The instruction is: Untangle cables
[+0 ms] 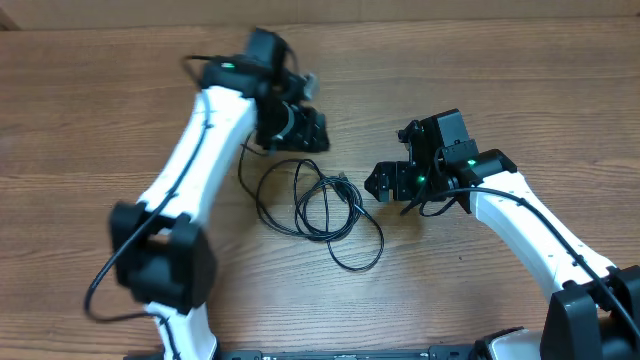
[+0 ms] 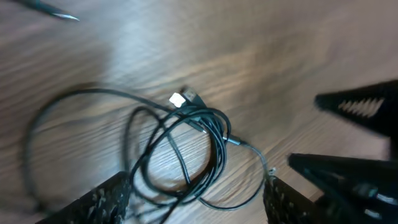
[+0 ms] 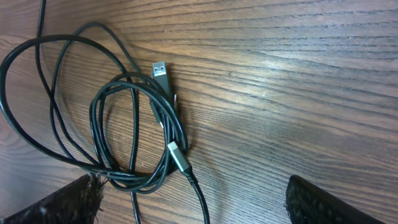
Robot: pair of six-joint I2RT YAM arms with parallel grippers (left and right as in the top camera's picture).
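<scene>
The cables lie as a tangle of thin black loops on the wooden table, between the two arms. My left gripper hovers well above and behind the tangle, open. In its wrist view the loops run down between its fingers, and a pale plug shows on top. My right gripper stands to the right of the tangle, open. In the right wrist view the coil, a USB plug and a silvery plug lie ahead of its left finger.
The wooden table stretches all round the tangle. The right gripper shows as dark toothed jaws at the right of the left wrist view, close to the loops. One strand trails left under the left arm.
</scene>
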